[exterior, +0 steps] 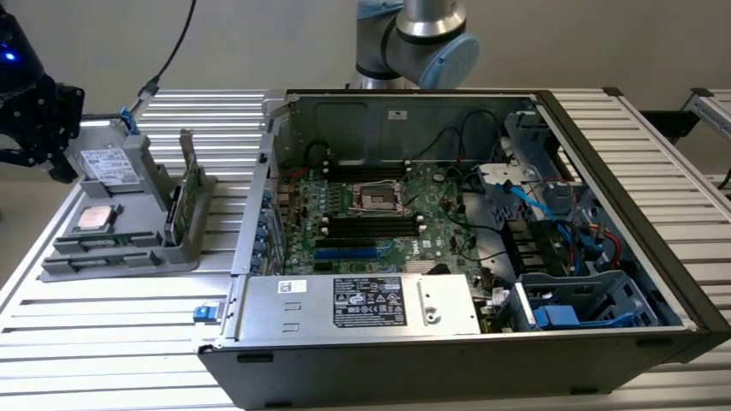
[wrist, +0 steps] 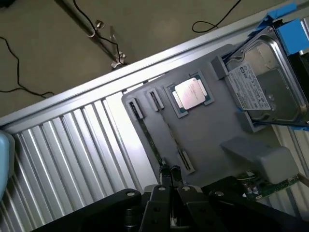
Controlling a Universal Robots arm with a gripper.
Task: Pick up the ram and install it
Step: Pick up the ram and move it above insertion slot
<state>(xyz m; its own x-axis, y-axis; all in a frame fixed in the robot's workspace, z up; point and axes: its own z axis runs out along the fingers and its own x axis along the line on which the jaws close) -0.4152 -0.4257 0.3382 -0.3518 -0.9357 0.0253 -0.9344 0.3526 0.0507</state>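
Pincer (exterior: 44,158) is seen at the exterior view's far left, raised over the slatted tabletop (exterior: 115,342) by the far corner of the grey tray (exterior: 68,272). Its fingers are pressed together and nothing is gripped between them. In the wrist view the same closed tips are seen above the tray's narrow slotted holders (wrist: 136,108).

Ram (exterior: 176,212) is stood on its long edge in the tray, in the slotted holders along its near edge, and is well apart from the pincer – not touched by it. Also held in the tray: a square silver processor (wrist: 190,93) lying flat, and a boxy drive with a white label (wrist: 263,87) just beside it (blue clips are seen at the drive's edges).

Inside the case, the motherboard (exterior: 389,205) is exposed, with dark memory slots (exterior: 371,227) set close to the processor socket (exterior: 377,199). A power supply (exterior: 354,304) is mounted along the case's near edge. The arm's base (exterior: 412,38) is seen behind the case.
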